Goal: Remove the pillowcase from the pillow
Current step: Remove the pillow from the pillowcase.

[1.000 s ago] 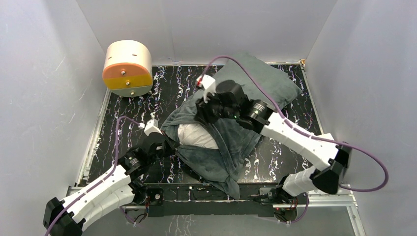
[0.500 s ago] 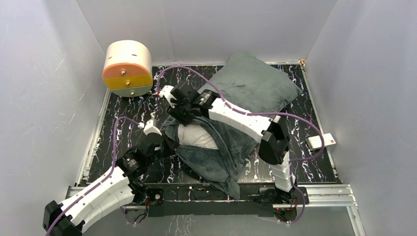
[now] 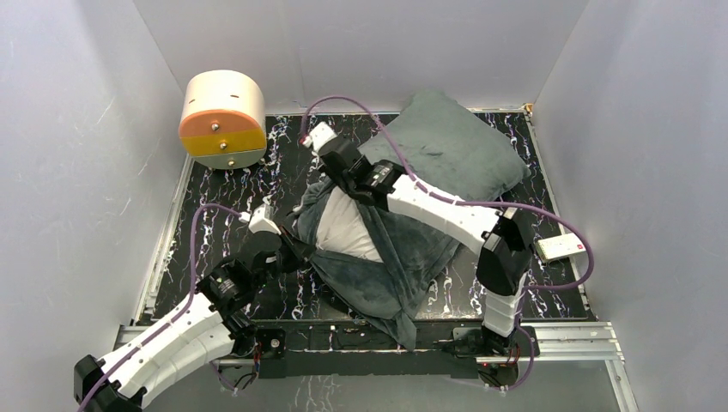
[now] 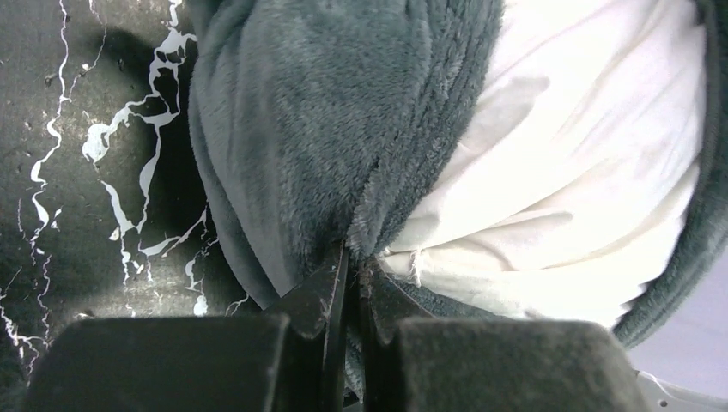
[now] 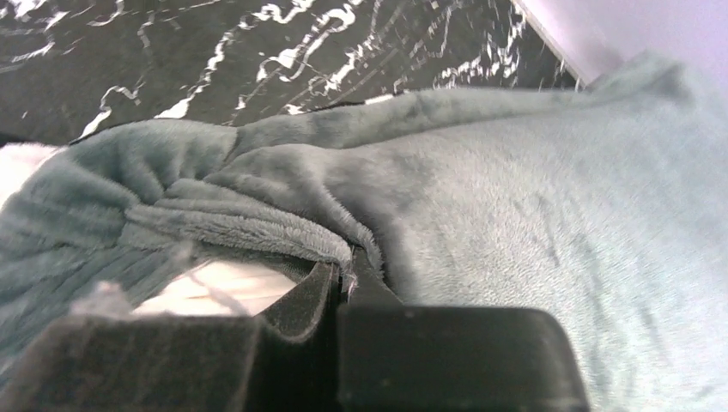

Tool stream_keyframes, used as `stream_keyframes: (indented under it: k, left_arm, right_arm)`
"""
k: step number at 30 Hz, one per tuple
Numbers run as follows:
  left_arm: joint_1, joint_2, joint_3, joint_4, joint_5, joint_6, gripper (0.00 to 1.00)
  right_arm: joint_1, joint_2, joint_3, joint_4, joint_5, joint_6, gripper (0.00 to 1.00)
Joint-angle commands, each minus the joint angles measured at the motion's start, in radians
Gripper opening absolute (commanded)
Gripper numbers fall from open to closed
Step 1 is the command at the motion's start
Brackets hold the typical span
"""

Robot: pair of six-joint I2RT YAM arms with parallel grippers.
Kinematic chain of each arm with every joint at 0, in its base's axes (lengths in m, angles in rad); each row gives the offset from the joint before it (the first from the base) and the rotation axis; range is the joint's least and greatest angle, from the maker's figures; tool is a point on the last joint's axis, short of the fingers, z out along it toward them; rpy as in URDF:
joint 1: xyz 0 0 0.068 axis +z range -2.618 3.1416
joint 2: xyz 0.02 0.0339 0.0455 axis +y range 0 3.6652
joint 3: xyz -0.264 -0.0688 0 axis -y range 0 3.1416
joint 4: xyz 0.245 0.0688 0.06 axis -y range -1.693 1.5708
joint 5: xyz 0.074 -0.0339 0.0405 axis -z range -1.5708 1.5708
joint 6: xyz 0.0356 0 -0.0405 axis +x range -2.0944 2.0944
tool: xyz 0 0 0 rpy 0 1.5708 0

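Observation:
The pillowcase [image 3: 446, 150] shows its plain dark grey-green face and lies diagonally across the black marble table, bunched at its near open end. The white pillow [image 3: 346, 227] bulges out of that opening. My left gripper [image 3: 294, 251] is shut on the pillowcase's near-left edge; in the left wrist view its jaws [image 4: 352, 262] pinch the plush hem [image 4: 343, 112] beside the pillow [image 4: 558, 189]. My right gripper [image 3: 342, 187] is shut on the far edge of the opening; in the right wrist view it [image 5: 348, 262] pinches the hem [image 5: 257, 227], with a strip of pillow [image 5: 206, 292] beneath.
A cream-and-orange cylinder [image 3: 223, 120] stands at the back left. A small white box [image 3: 562, 247] lies by the right edge. Grey walls close in on three sides. The pillowcase's near corner hangs over the front rail [image 3: 403, 326].
My right arm swung left off the top of the pillow, then drew the hem towards the back. More white pillow now shows. My left arm has barely moved.

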Motion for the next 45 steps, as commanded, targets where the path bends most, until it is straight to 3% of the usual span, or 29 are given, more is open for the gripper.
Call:
stream_keyframes:
  k: [1,5,7,9,10,13,14,17,20,27,34,38,40,42,45]
  left_arm:
    - [0.002,0.001,-0.026,-0.191,0.005,0.016,0.0]
    - [0.002,-0.006,-0.013,-0.163,0.012,0.067,0.02]
    - [0.002,-0.001,0.034,-0.168,-0.003,0.106,0.21]
    - [0.002,0.022,0.109,-0.207,-0.052,0.134,0.33]
    - [0.002,0.043,0.158,-0.233,-0.08,0.15,0.44]
    - [0.003,0.133,0.292,-0.265,-0.121,0.244,0.64]
    - [0.003,0.165,0.331,-0.267,-0.125,0.276,0.7]
    - [0.004,0.276,0.444,-0.309,-0.153,0.328,0.73]
    - [0.005,0.377,0.527,-0.346,-0.116,0.375,0.71]
    - [0.013,0.471,0.579,-0.38,-0.106,0.402,0.52]
    - [0.05,0.46,0.585,-0.331,-0.086,0.418,0.52]
    - [0.091,0.5,0.528,-0.229,0.089,0.458,0.51]
    - [0.137,0.534,0.509,-0.188,0.251,0.48,0.5]
    - [0.167,0.558,0.503,-0.193,0.276,0.479,0.38]
    - [0.211,0.555,0.506,-0.26,0.116,0.463,0.07]
  right_arm:
    - [-0.175,-0.08,-0.074,0.054,0.196,0.146,0.02]
    - [-0.174,-0.13,-0.293,0.072,-0.138,0.262,0.0]
    - [-0.174,-0.168,-0.401,0.13,-0.242,0.315,0.0]
    - [-0.173,-0.207,-0.481,0.179,-0.279,0.356,0.0]
    - [-0.174,-0.222,-0.505,0.193,-0.291,0.368,0.01]
    - [-0.173,-0.242,-0.519,0.19,-0.306,0.388,0.01]
    - [-0.174,-0.246,-0.514,0.184,-0.312,0.395,0.02]
    - [-0.174,-0.258,-0.506,0.18,-0.334,0.403,0.02]
    - [-0.174,-0.266,-0.494,0.18,-0.35,0.409,0.02]
    - [-0.173,-0.282,-0.465,0.159,-0.36,0.41,0.03]
    - [-0.174,-0.289,-0.472,0.153,-0.36,0.405,0.04]
    - [-0.174,-0.284,-0.467,0.151,-0.358,0.401,0.05]
    - [-0.173,-0.279,-0.458,0.144,-0.357,0.399,0.05]
    - [-0.173,-0.278,-0.451,0.137,-0.346,0.397,0.05]
    - [-0.174,-0.281,-0.442,0.13,-0.241,0.399,0.04]
